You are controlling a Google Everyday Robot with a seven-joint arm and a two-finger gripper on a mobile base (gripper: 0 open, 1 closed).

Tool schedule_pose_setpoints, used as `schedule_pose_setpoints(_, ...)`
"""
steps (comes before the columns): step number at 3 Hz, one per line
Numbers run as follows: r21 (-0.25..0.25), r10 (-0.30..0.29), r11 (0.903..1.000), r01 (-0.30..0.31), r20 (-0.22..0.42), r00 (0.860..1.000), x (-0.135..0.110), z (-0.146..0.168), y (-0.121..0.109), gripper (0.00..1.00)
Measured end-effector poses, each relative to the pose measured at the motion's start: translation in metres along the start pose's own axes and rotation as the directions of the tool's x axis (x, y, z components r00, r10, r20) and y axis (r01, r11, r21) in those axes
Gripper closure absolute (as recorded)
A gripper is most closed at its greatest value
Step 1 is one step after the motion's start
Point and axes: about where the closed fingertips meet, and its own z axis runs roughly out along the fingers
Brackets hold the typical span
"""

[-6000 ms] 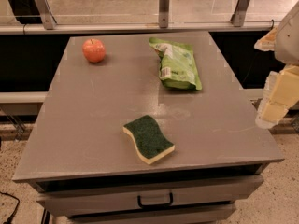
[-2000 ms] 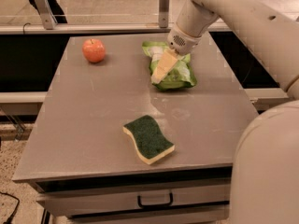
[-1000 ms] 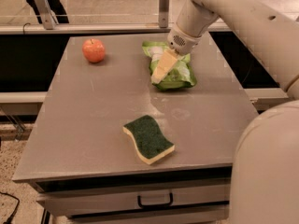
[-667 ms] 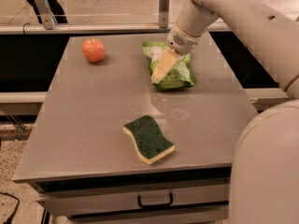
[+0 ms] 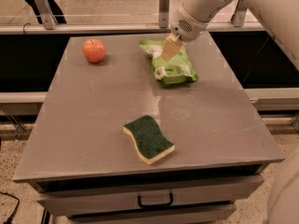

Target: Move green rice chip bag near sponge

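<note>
The green rice chip bag lies flat on the far middle of the grey table, a small barcode label near its front left. The gripper hangs from the white arm that reaches in from the top right. It sits over the bag's far middle part, its tan tip touching or just above the foil. The sponge, dark green on top with pale yellow foam sides, lies near the table's front middle, well apart from the bag.
A red apple sits at the table's far left. A drawer with a black handle is under the front edge. A rail with metal posts runs behind the table. The robot's white body shows at the bottom right corner.
The arm came in from the right side to the bag. Over the last second the gripper's tip has shifted slightly toward the bag's far end. The bag has shifted slightly left; the sponge and apple have not moved.
</note>
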Motion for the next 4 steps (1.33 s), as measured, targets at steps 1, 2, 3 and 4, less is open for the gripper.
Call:
schedule_pose_setpoints(1,0.027,-0.043,0.9987,0.042,0.045,0.998,-0.010,-0.028,0.011,0.74)
schedule_pose_setpoints(2,0.038,-0.062,0.9975,0.059,0.071,0.996,-0.015,-0.039,0.019,0.43)
schedule_pose_setpoints(3,0.035,-0.062,0.9976,0.060,0.069,0.996,-0.015,-0.036,0.019,0.20)
schedule_pose_setpoints(4,0.032,-0.064,0.9976,0.062,0.068,0.996,-0.016,-0.034,0.019,0.00)
